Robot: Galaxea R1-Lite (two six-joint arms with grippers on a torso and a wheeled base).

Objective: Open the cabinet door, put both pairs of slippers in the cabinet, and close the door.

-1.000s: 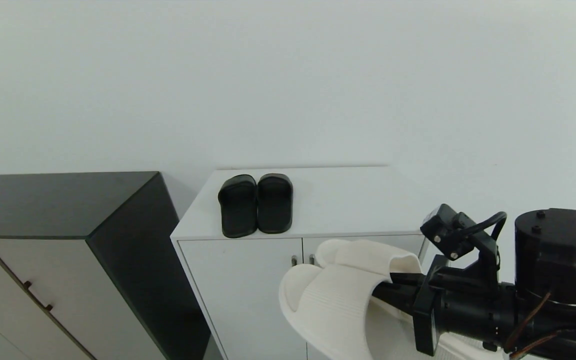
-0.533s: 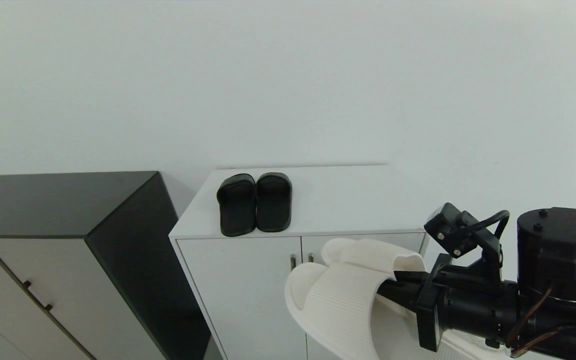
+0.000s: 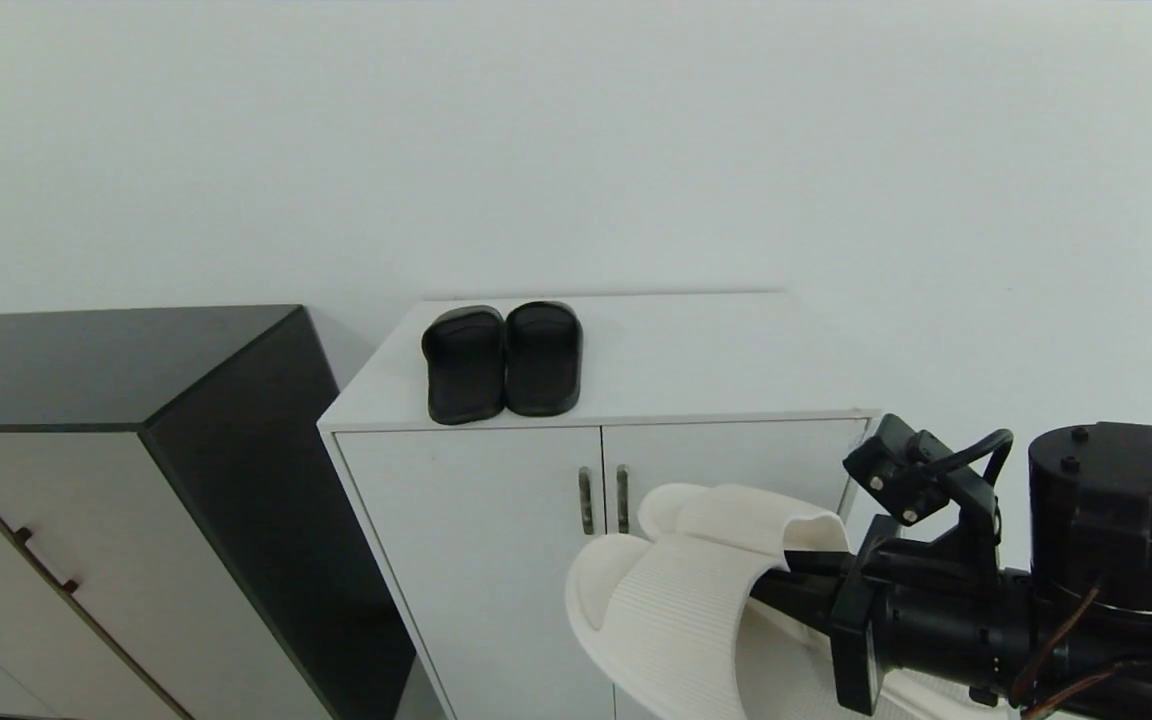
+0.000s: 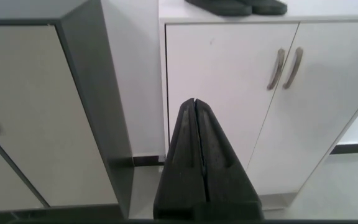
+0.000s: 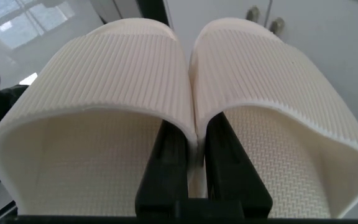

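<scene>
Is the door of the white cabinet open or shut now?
Shut. Both doors of the white cabinet lie flush with its front, the two handles side by side; no inside shows.

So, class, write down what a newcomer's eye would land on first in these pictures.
First, the pair of white slippers, pinched by the right gripper in front of the white cabinet. Next, the black slippers, side by side on the cabinet's top, above its two shut doors.

Pair of cream ribbed fabric slippers (image 3: 681, 600) at lower centre, plain matte black rubber slides (image 3: 503, 360) above, white two-door cabinet (image 3: 466, 560) with grey metal handles (image 3: 585, 500), black-topped pale-fronted cabinet (image 3: 86, 365) at left.
</scene>
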